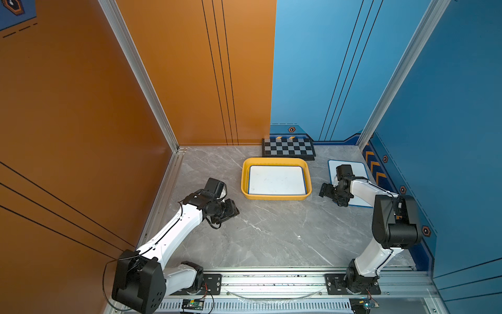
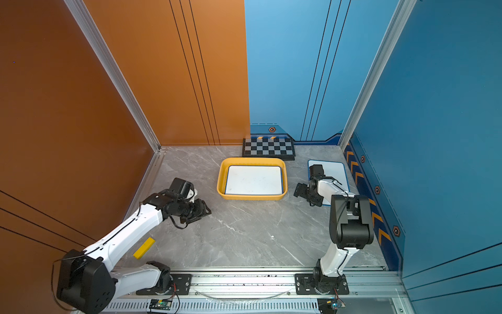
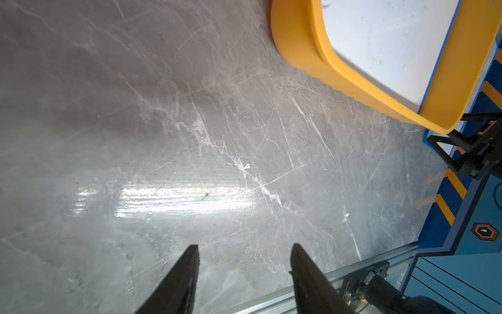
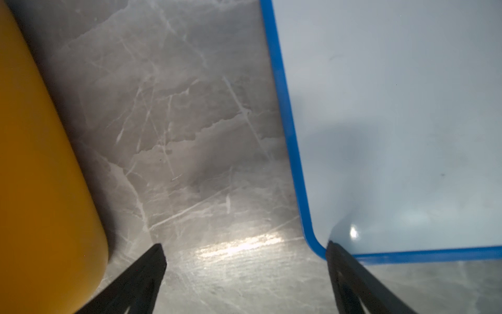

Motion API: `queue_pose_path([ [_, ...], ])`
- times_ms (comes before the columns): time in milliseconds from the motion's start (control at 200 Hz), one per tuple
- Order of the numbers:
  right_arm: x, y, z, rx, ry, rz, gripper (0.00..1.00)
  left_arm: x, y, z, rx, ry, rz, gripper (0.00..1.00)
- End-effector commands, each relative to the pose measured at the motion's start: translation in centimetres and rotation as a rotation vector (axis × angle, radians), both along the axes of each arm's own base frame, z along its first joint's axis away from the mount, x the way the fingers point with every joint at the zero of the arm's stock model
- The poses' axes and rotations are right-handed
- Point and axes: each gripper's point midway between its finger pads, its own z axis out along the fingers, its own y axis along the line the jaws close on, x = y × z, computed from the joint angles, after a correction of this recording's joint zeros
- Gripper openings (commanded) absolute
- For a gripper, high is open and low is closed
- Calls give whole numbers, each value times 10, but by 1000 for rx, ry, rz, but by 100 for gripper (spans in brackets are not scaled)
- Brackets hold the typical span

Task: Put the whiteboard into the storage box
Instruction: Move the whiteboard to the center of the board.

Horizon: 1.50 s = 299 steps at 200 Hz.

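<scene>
One whiteboard (image 1: 275, 180) lies in storage box (image 1: 245, 179); checkerboard (image 1: 288, 147) just behind.

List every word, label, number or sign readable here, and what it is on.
No readable text anywhere.
Hexagon emblems on the blue wall: a white mark inside, not legible.
Whiteboard in the storage box: faint smudges, no words.
Checkerboard: plain squares, no labels.
Circuit board on the front rail: too small to read.
</scene>
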Motion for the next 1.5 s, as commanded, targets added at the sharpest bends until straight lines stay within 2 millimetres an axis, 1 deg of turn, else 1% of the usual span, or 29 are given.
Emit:
queue_pose_path([
  [0,-42,23,-22,15,153,69,94,-7,1,4,-35,-1,13,56],
  [95,-55,39,-23,22,172,107,94,-11,2,8,-60,-11,17,56],
  [205,-71,66,-22,18,176,194,94,-16,2,13,-83,-29,18,56],
  [310,-87,89,-26,10,193,273,94,-20,3,17,-99,-45,25,56],
  [370,-94,97,-28,-5,199,304,94,-23,3,18,-108,-50,27,56],
  [445,-97,98,-24,-39,176,316,94,-26,4,21,-120,-59,35,56],
  [506,-93,95,-15,-37,136,295,94,-28,5,24,-125,-70,41,56],
  [586,-82,80,-2,0,95,228,94,-31,7,26,-123,-83,49,56],
  [641,-72,64,6,25,72,175,94,-31,8,28,-123,-91,57,56],
  [701,-62,41,12,34,51,108,94,-32,9,27,-122,-92,66,56],
  [816,-49,3,16,32,31,7,94,-32,11,21,-108,-75,78,57],
  [916,-40,-15,13,14,36,-26,94,-30,12,18,-94,-63,87,57],
  [1051,-23,-20,11,4,31,-22,94,-29,13,14,-77,-49,94,57],
  [1176,-5,-20,20,11,-5,-26,94,-26,15,10,-58,-38,101,57],
  [1246,3,-21,21,2,-18,-24,94,-24,15,8,-49,-29,101,57],
  [1382,13,-23,10,1,3,-19,94,-22,12,1,-32,3,89,57],
  [1492,10,-18,-6,12,43,-17,94,-20,11,-2,-23,17,81,57],
])
